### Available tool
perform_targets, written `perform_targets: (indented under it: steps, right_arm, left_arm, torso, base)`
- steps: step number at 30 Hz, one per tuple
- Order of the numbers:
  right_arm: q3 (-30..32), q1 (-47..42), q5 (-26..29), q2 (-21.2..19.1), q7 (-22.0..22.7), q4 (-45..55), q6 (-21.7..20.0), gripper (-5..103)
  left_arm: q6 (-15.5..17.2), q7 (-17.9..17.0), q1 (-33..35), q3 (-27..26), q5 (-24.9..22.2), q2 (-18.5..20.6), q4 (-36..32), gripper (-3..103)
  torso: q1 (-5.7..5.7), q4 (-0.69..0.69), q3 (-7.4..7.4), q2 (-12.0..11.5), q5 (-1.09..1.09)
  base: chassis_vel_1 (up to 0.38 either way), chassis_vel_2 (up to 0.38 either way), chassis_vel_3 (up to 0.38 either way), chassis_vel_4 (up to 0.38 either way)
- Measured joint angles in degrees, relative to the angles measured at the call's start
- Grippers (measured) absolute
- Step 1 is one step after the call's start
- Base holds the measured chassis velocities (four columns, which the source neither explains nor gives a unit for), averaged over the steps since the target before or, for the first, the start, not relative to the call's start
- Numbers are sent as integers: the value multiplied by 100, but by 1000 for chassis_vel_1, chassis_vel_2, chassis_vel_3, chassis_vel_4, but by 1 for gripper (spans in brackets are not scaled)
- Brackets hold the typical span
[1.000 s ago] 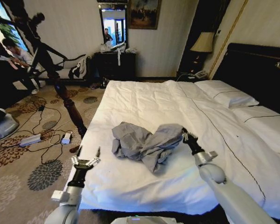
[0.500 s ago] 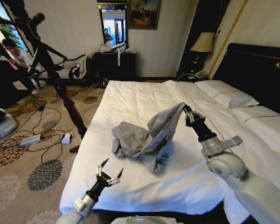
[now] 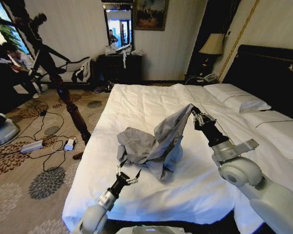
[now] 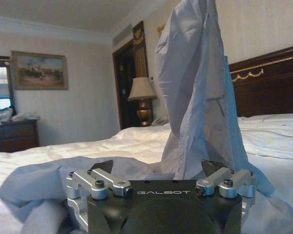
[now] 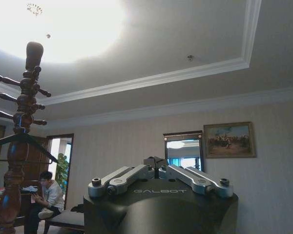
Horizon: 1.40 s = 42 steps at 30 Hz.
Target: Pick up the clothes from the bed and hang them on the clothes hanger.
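The right gripper (image 3: 194, 117) pinches the grey-blue shirt (image 3: 154, 146) up off the bed (image 3: 151, 105). The left gripper (image 3: 128, 174), fingers spread, sits beside the shirt; its wrist view shows the lamp (image 4: 140, 97).

the word "galbot" stands in pale letters on the black housing of the left gripper (image 4: 158, 173), just behind its fingers, in the left wrist view. the same word "galbot" stands on the black housing of the right gripper (image 5: 156, 168) in the right wrist view. nothing else is readable.
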Motion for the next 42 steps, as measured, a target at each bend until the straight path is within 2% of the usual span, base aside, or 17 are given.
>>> perform_targets:
  steps: [5, 6, 14, 15, 18, 21, 23, 25, 27, 29, 33, 39, 42]
  right_arm:
    - [-52, 71, -21, 40, -2, -22, -1, 0]
    - [-66, 78, -27, 51, -3, -23, -1, 0]
    - [-66, 44, -49, 92, -9, -15, -3, 0]
    - [-27, 21, -50, 100, -9, -1, -6, 0]
    - [31, -7, -51, 113, -9, 11, -10, 0]
    - [105, -28, -59, 119, -9, 13, -13, 0]
    - [115, -31, -62, 119, -10, 13, -14, 0]
    - [120, -33, -84, 121, -14, 15, -15, 0]
    - [117, -23, -139, 126, -24, 13, -16, 0]
    - [110, -21, -161, 130, -31, 7, -16, 0]
    - [77, -33, -202, 152, -36, -19, -16, 0]
    - [58, -46, -221, 177, -38, -6, -17, 0]
    - [58, -50, -221, 179, -40, 5, -17, 0]
  left_arm:
    - [111, -9, -692, 364, -396, 138, 295, 100]
    - [128, -5, -856, 456, -465, 132, 374, 103]
    - [179, 19, -1420, 807, -528, -24, 768, 96]
    - [189, 32, -1503, 906, -515, -52, 847, 88]
    - [191, 45, -1563, 992, -471, -92, 915, 82]
    - [193, 57, -1558, 1091, -411, -119, 890, 66]
    - [193, 59, -1534, 1096, -404, -117, 850, 66]
    - [193, 66, -1453, 1087, -392, -94, 748, 60]
    - [193, 75, -1399, 1071, -362, -61, 697, 70]
    - [191, 88, -1377, 1071, -341, -47, 679, 70]
    - [171, 175, -1305, 1093, -243, -3, 598, 90]
    - [159, 192, -1391, 1134, -84, -84, 784, 93]
    - [156, 193, -1524, 1184, 57, -260, 977, 96]
  torso:
    - [0, 1, 0, 0, 0]
    - [0, 1, 0, 0, 0]
    - [1, 0, 0, 0, 0]
    - [0, 1, 0, 0, 0]
    - [0, 0, 0, 0, 1]
    - [0, 0, 0, 0, 0]
    - [0, 0, 0, 0, 0]
    - [0, 1, 0, 0, 0]
    - [0, 1, 0, 0, 0]
    - [0, 1, 0, 0, 0]
    - [0, 0, 0, 0, 0]
    - [-1, 1, 0, 0, 0]
    - [-1, 0, 0, 0, 0]
  base:
    - [0, 0, 0, 0]
    - [0, 0, 0, 0]
    - [0, 0, 0, 0]
    - [0, 0, 0, 0]
    - [0, 0, 0, 0]
    - [0, 0, 0, 0]
    - [0, 0, 0, 0]
    - [0, 0, 0, 0]
    - [0, 0, 0, 0]
    - [0, 0, 0, 0]
    - [0, 0, 0, 0]
    - [0, 0, 0, 0]
    - [0, 0, 0, 0]
